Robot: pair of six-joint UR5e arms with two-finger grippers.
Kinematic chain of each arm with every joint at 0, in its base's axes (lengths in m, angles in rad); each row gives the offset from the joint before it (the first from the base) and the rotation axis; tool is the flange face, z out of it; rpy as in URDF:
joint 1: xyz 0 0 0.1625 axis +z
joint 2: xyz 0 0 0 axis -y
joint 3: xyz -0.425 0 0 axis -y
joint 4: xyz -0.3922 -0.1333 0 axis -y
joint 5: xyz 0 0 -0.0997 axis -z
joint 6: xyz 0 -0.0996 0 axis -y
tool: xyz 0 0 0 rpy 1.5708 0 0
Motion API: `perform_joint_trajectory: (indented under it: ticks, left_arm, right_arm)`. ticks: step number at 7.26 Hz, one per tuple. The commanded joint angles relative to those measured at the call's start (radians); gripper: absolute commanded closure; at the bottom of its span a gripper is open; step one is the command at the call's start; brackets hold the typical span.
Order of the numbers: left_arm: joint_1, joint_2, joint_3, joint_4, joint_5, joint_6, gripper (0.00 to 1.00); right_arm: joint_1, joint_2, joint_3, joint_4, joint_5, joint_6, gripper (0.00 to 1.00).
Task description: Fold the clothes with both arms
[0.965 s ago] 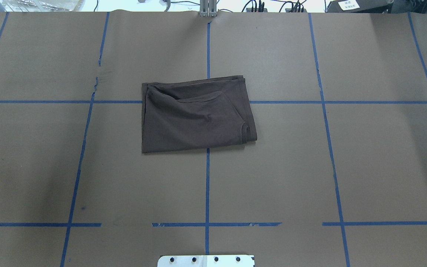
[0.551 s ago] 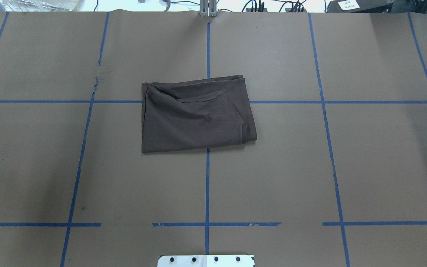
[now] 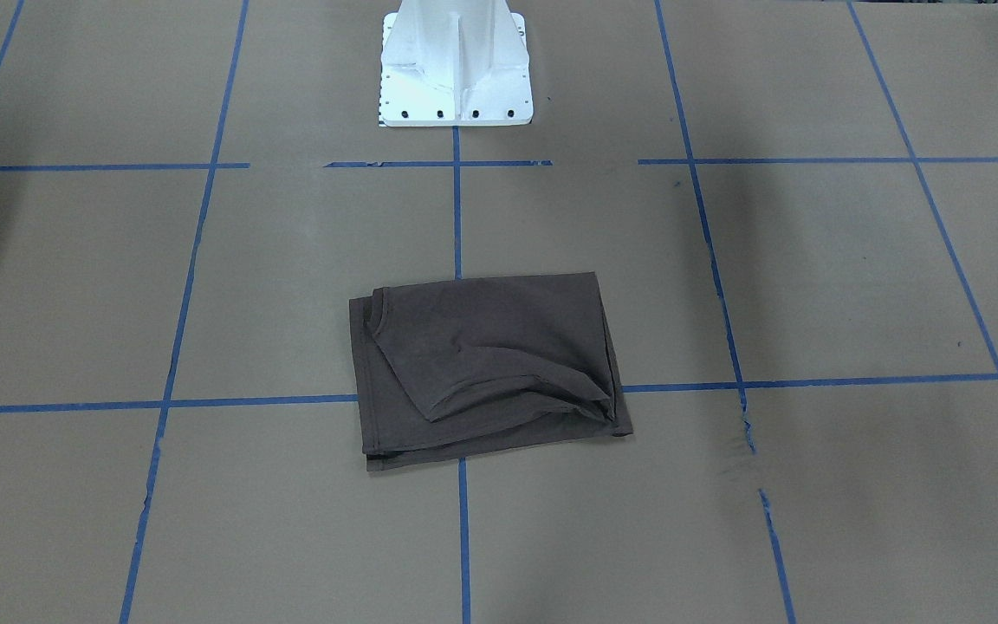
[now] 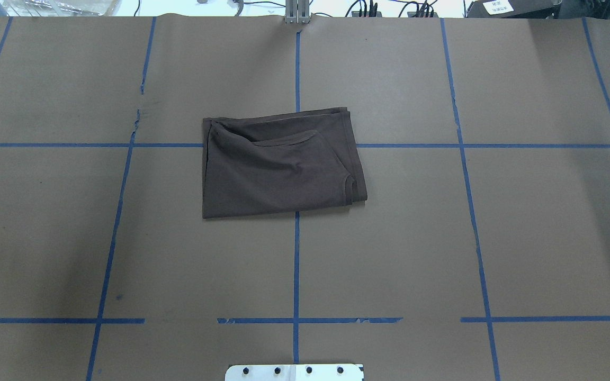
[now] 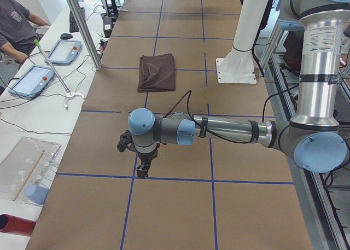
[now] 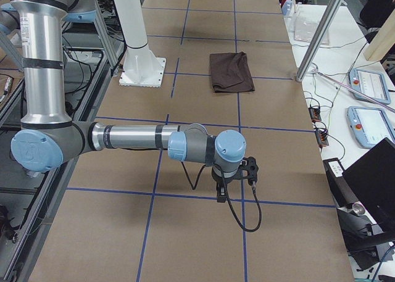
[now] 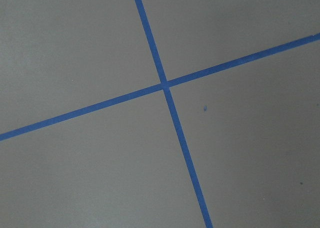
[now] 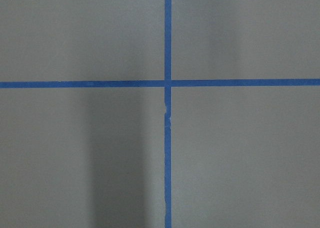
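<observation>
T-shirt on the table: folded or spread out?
Folded. The T-shirt lies as a compact rectangle, with layered hems stacked along one edge, a loose flap on top and no sleeves sticking out.

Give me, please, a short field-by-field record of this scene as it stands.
shirt: folded into a rough rectangle, top layer wrinkled, flat on the table over a tape crossing; nothing touches it
left hand: points down near a tape crossing at the robot's left end, far from the shirt; open or shut cannot be told
right hand: the same at the right end
wrist views: only table and tape
base: white, at the robot's edge
</observation>
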Motion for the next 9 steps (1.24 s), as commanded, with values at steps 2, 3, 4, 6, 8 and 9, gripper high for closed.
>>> perform_joint_trajectory:
  ticks: [2, 3, 4, 6, 8, 9]
  left_arm:
    - [-0.003, -0.003, -0.012, -0.002, 0.0, -0.134, 0.0]
    - [-0.003, 0.0, -0.011, -0.002, 0.0, -0.15, 0.0]
    - [-0.003, 0.0, -0.011, -0.002, 0.0, -0.18, 0.0]
    - [-0.004, 0.0, -0.009, -0.002, 0.0, -0.205, 0.0]
    - [-0.003, -0.003, -0.011, -0.002, 0.0, -0.239, 0.0]
    - [-0.003, -0.003, -0.011, -0.002, 0.0, -0.259, 0.0]
  right_arm:
    - [-0.019, 0.012, 0.006, 0.0, -0.013, 0.057, 0.0]
    - [-0.02, 0.012, 0.006, 0.0, -0.011, 0.055, 0.0]
    - [-0.02, 0.012, 0.006, 0.0, -0.011, 0.052, 0.0]
    - [-0.02, 0.012, 0.008, 0.0, -0.007, 0.049, 0.0]
    - [-0.02, 0.012, 0.008, 0.0, -0.007, 0.049, 0.0]
    - [-0.02, 0.012, 0.008, 0.0, -0.005, 0.049, 0.0]
